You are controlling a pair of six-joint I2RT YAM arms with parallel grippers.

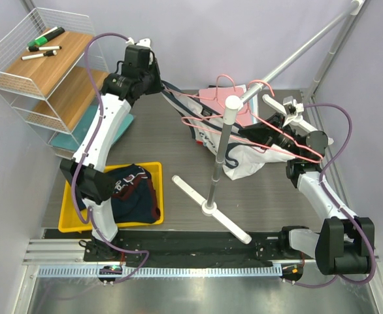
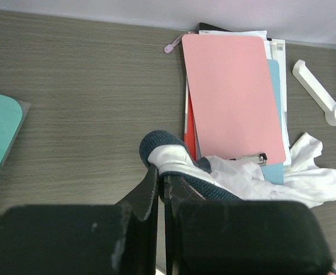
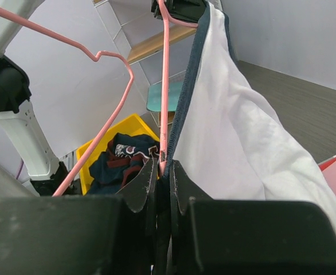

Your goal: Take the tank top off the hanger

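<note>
My left claw (image 2: 162, 179) is pinched tight on a navy-bound shoulder strap of the white, soft-knit tank top (image 2: 176, 161). My right claw (image 3: 163, 167) is closed down narrow on the thin pink wire hanger (image 3: 165, 86). The navy binding runs right beside that wire, and from the right wrist view I can't say for sure whether a bit of it is caught in the jaws too.

In the overhead frame the tank top sits right of centre, bunched low beside the white metal stand pole (image 1: 219, 157). One strap is stretched toward the upper left, where my left claw has it, and the hanger lies across it toward the right arm.

I'd expect the cloth to be light, limp and stretchy, so it should drape and cling to the wire rather than slide off cleanly. The bound strap edge looks like the firmest place to hold. A pinch of the plain white body would probably just stretch. The wire looks springy and could twist in a narrow grip.

The overhead view shows the whole span between the two arms. The left wrist view shows the strap looped over my fingertip, above a pink clipboard (image 2: 231, 97) on the grey wood-grain table (image 2: 88, 86). The right wrist view shows the wire lying against the binding, with a yellow plastic bin (image 3: 131, 121) of dark clothes at lower left.
</note>
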